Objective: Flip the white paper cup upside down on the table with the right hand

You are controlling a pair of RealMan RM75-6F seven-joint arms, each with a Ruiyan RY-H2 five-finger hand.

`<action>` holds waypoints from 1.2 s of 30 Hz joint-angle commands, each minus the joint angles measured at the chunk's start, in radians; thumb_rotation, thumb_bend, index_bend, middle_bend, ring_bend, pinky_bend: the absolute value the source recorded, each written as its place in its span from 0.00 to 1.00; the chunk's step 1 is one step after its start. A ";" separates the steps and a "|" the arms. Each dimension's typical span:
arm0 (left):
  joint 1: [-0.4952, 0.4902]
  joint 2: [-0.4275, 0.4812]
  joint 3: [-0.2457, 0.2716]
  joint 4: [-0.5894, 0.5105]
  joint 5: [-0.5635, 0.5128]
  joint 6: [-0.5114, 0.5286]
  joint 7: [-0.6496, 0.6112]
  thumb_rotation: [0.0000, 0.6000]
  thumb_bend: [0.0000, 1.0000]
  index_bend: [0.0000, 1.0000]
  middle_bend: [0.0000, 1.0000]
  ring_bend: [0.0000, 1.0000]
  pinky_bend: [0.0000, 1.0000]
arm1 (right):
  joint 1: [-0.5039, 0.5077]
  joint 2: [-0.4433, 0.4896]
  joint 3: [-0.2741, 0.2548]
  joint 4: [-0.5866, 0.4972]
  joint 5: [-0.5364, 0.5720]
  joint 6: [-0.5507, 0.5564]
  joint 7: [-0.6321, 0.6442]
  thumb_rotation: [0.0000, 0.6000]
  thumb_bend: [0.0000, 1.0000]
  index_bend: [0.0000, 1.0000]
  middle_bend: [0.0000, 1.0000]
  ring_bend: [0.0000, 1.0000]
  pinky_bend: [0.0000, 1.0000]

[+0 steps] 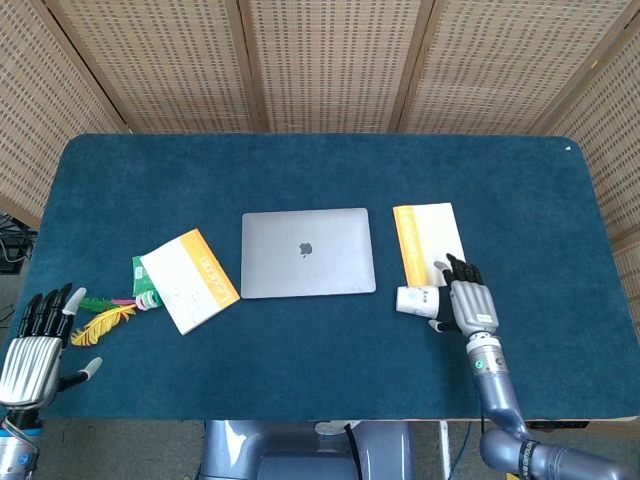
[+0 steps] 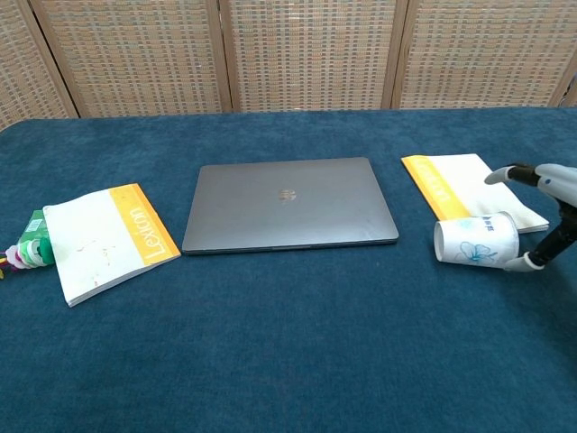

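The white paper cup (image 1: pixel 417 300) (image 2: pixel 476 240), printed with a blue flower, lies on its side on the blue table, its closed end toward the laptop. My right hand (image 1: pixel 470 305) (image 2: pixel 557 185) is just right of it, fingers spread. In the chest view a finger reaches past the cup and the thumb tip sits low beside the cup's open end; whether it touches is unclear. My left hand (image 1: pixel 35 345) hangs off the table's front left corner, fingers straight and apart, holding nothing.
A shut grey laptop (image 1: pixel 307 252) (image 2: pixel 288 203) lies mid-table, left of the cup. A white and orange booklet (image 1: pixel 430 235) (image 2: pixel 451 180) lies just behind the cup. Another booklet (image 1: pixel 190 280), a green packet (image 1: pixel 145 285) and a yellow feather (image 1: pixel 100 322) lie at the left.
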State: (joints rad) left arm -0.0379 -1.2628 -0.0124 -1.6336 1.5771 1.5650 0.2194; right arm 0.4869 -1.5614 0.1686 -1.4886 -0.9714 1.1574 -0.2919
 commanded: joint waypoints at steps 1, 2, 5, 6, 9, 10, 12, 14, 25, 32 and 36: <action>0.000 0.002 0.000 -0.001 -0.001 0.000 -0.003 1.00 0.17 0.00 0.00 0.00 0.00 | 0.008 -0.041 0.000 -0.044 0.017 0.036 -0.085 1.00 0.22 0.13 0.00 0.00 0.00; 0.000 0.003 0.000 -0.001 -0.001 0.000 -0.004 1.00 0.17 0.00 0.00 0.00 0.00 | 0.011 -0.047 0.002 -0.049 0.022 0.040 -0.100 1.00 0.22 0.13 0.00 0.00 0.00; 0.000 0.004 0.000 -0.002 -0.001 0.000 -0.009 1.00 0.17 0.00 0.00 0.00 0.00 | 0.024 -0.072 0.013 -0.074 0.042 0.057 -0.159 1.00 0.22 0.16 0.00 0.00 0.00; 0.000 0.005 0.000 -0.002 -0.001 -0.001 -0.010 1.00 0.17 0.00 0.00 0.00 0.00 | 0.029 -0.080 0.018 -0.081 0.048 0.064 -0.176 1.00 0.22 0.18 0.00 0.00 0.00; 0.000 0.007 0.001 -0.003 0.000 0.000 -0.014 1.00 0.17 0.00 0.00 0.00 0.00 | 0.042 -0.106 0.033 -0.088 0.061 0.088 -0.223 1.00 0.23 0.25 0.00 0.00 0.00; 0.000 0.007 0.001 -0.003 0.000 0.000 -0.015 1.00 0.17 0.00 0.00 0.00 0.00 | 0.047 -0.115 0.039 -0.088 0.067 0.096 -0.242 1.00 0.23 0.27 0.00 0.00 0.00; 0.000 0.008 0.002 -0.003 0.002 0.000 -0.016 1.00 0.17 0.00 0.00 0.00 0.00 | 0.054 -0.129 0.046 -0.086 0.079 0.110 -0.274 1.00 0.23 0.30 0.00 0.00 0.00; 0.000 0.008 0.003 -0.003 0.003 -0.001 -0.017 1.00 0.17 0.00 0.00 0.00 0.00 | 0.063 -0.143 0.054 -0.080 0.098 0.123 -0.316 1.00 0.23 0.32 0.00 0.00 0.00; -0.001 0.010 0.007 -0.007 0.007 -0.005 -0.017 1.00 0.17 0.00 0.00 0.00 0.00 | 0.105 -0.210 0.081 -0.065 0.190 0.192 -0.507 1.00 0.23 0.35 0.00 0.00 0.00; -0.003 0.013 0.009 -0.009 0.011 -0.008 -0.024 1.00 0.17 0.00 0.00 0.00 0.00 | 0.123 -0.243 0.088 -0.046 0.189 0.213 -0.547 1.00 0.24 0.37 0.00 0.00 0.00; -0.002 0.015 0.009 -0.011 0.010 -0.007 -0.031 1.00 0.17 0.00 0.00 0.00 0.00 | 0.136 -0.265 0.095 -0.036 0.198 0.216 -0.572 1.00 0.25 0.38 0.00 0.00 0.00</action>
State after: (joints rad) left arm -0.0401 -1.2478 -0.0032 -1.6441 1.5874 1.5578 0.1892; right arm 0.6181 -1.8202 0.2608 -1.5289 -0.7771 1.3715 -0.8573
